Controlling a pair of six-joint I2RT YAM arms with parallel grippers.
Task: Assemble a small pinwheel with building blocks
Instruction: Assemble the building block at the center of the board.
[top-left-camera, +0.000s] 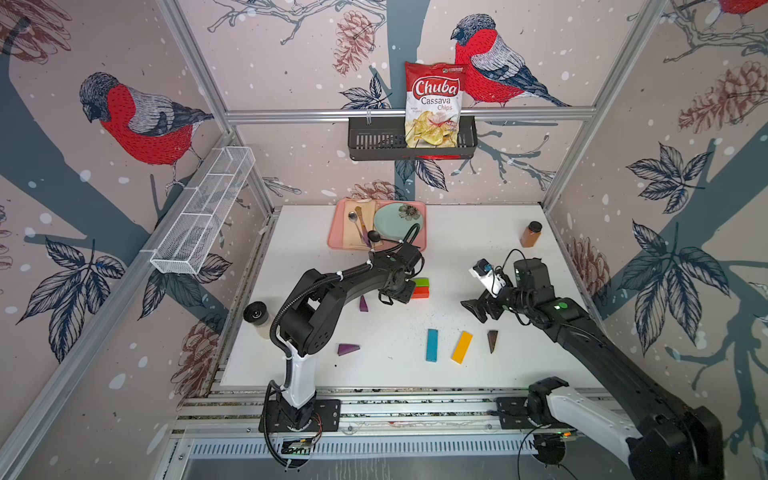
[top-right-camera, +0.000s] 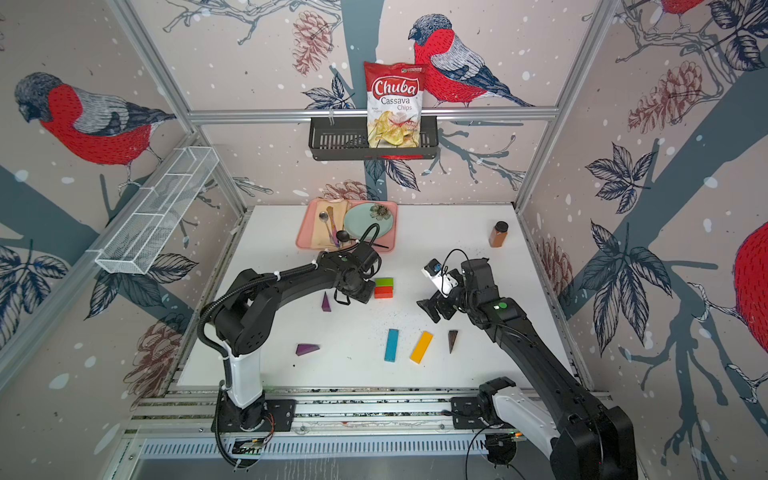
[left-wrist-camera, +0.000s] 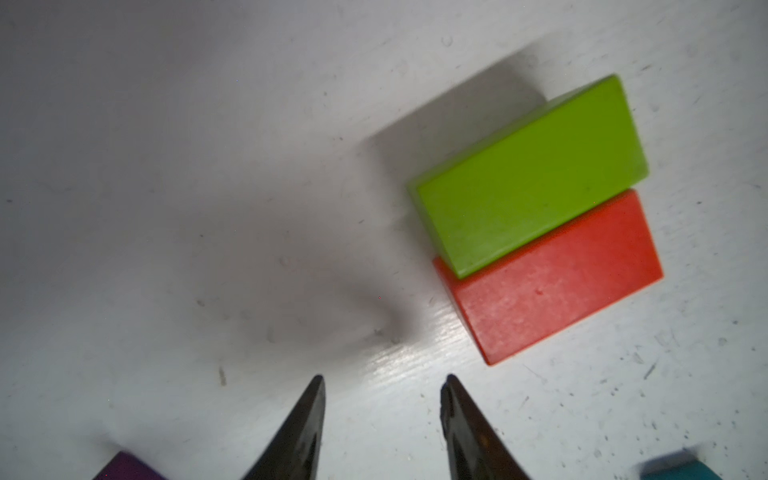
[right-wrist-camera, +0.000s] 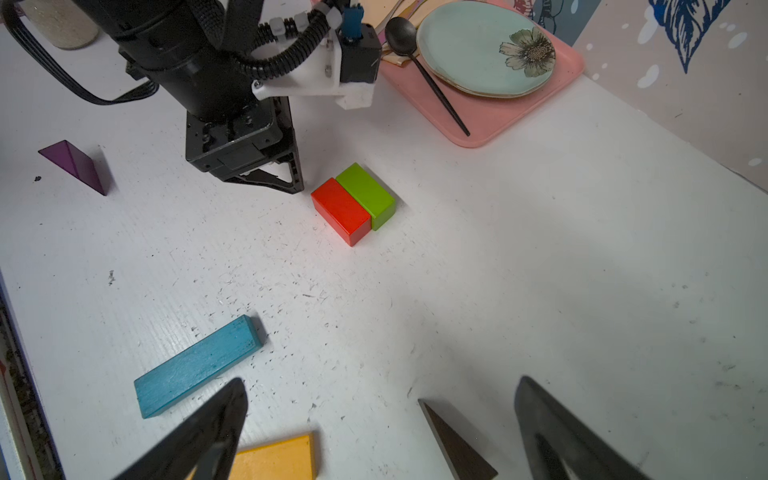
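Observation:
A green brick (top-left-camera: 422, 282) and a red brick (top-left-camera: 420, 292) lie side by side, touching, in the middle of the white table. Just left of them my left gripper (top-left-camera: 394, 297) points down at the table, open, with bare table between its fingertips (left-wrist-camera: 382, 378). One purple wedge (top-left-camera: 363, 304) stands left of that gripper, another (top-left-camera: 348, 349) lies nearer the front. A blue bar (top-left-camera: 432, 345), a yellow bar (top-left-camera: 462, 347) and a brown wedge (top-left-camera: 492, 340) lie front right. My right gripper (right-wrist-camera: 380, 379) hovers wide open above these, holding nothing.
A pink tray (top-left-camera: 332, 239) with a pale green plate (top-left-camera: 397, 220) and spoons sits at the back, close behind the left wrist. A brown spice jar (top-left-camera: 530, 235) stands back right. A black-lidded jar (top-left-camera: 256, 313) stands on the table near its left edge.

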